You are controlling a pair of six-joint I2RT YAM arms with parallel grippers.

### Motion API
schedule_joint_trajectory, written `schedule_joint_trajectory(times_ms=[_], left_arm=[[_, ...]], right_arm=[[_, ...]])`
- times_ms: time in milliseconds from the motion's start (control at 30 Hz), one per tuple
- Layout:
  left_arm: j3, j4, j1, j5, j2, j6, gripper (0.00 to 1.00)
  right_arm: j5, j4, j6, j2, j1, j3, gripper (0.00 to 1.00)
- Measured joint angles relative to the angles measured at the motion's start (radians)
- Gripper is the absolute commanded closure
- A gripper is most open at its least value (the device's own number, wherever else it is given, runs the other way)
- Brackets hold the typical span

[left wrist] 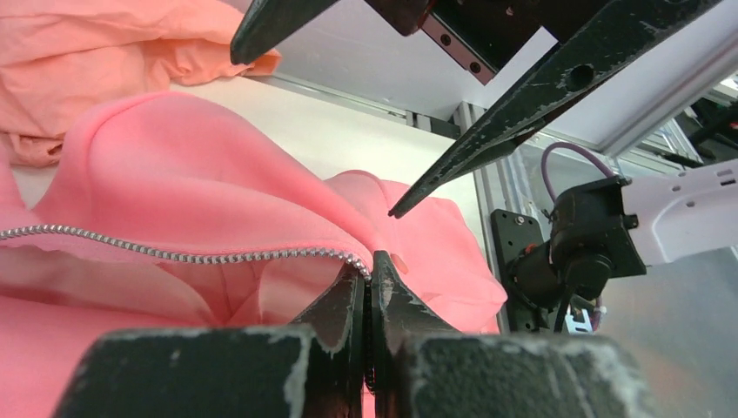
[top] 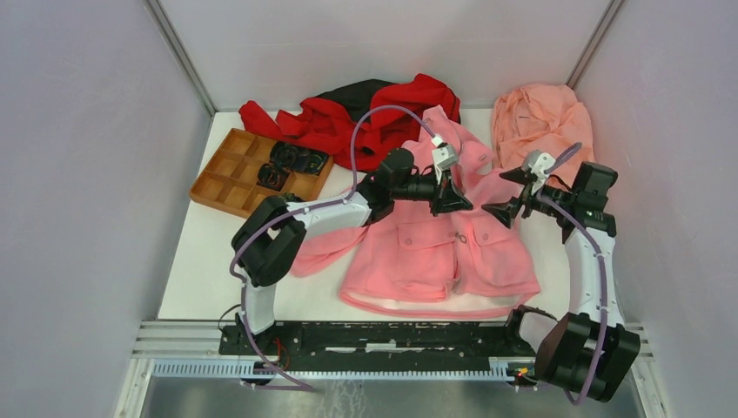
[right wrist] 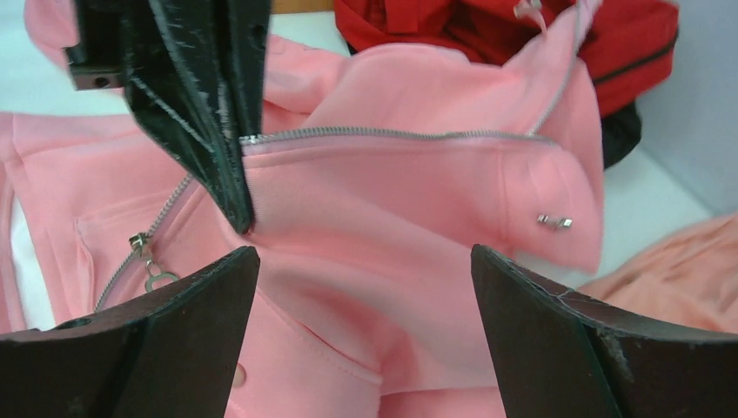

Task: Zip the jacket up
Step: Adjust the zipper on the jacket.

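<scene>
**Pink jacket held at the zipper edge, front not zipped to the top**

Spread front up in the middle of the flat white tabletop [top: 209, 261]: a large bright pink fleece jacket [top: 435, 252], hem toward the arm bases, hood toward the far wall. Low on the front, a small metal slider with ring pull [right wrist: 144, 248]. Higher up, one row of silver zipper teeth [right wrist: 392, 133] bare along a folded-back edge.

Pinched on this toothed edge by the left gripper [top: 452, 196], black fingers pressed fully together on the fabric. Just beside it, on the right and over the chest of the jacket: the right gripper [top: 500, 212], jaws spread wide, nothing between them. Cannot tell if touching the fleece or only above it.

Behind the hood and touching it: a crumpled red-and-black garment [top: 374, 117]. In the far right corner, just beside the pink shoulder: a smaller salmon-peach cloth [top: 540, 122]. At the far left of the table: a brown tray with square compartments [top: 228, 178], some small black objects [top: 291, 161] inside.
</scene>
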Motion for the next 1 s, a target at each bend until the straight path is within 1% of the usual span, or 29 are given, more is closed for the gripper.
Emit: schedule_joint_trajectory(times_ms=[67, 200, 300, 367, 467, 633, 700, 867, 1000], left_arm=[[0.000, 0.011, 0.005, 0.034, -0.003, 0.013, 0.98], [-0.006, 0.020, 0.013, 0.106, -0.003, 0.013, 0.97], [-0.005, 0.030, 0.018, 0.151, -0.003, 0.013, 0.97], [-0.006, 0.047, 0.021, 0.172, -0.003, 0.011, 0.97], [-0.015, 0.129, 0.026, 0.202, -0.003, -0.029, 0.97], [-0.042, 0.280, 0.034, 0.225, -0.003, -0.141, 0.98], [-0.048, 0.311, 0.037, 0.224, -0.003, -0.179, 0.98], [-0.053, 0.357, 0.046, 0.179, 0.003, -0.274, 0.98], [-0.053, 0.402, 0.048, 0.134, 0.026, -0.360, 0.98]], right_arm=[[-0.033, -0.093, -0.130, -0.008, 0.000, 0.037, 0.02], [-0.065, -0.255, -0.340, -0.028, 0.003, 0.075, 0.02], [-0.061, -0.370, -0.478, -0.031, 0.025, 0.110, 0.02], [-0.039, -0.439, -0.557, -0.031, 0.064, 0.132, 0.02], [-0.003, -0.488, -0.616, -0.033, 0.125, 0.135, 0.02], [0.048, -0.496, -0.634, -0.061, 0.151, 0.124, 0.02], [0.058, -0.530, -0.679, -0.088, 0.151, 0.125, 0.05], [0.063, -0.689, -0.860, -0.185, 0.152, 0.127, 0.19], [0.062, -0.750, -0.927, -0.223, 0.159, 0.100, 0.29]])
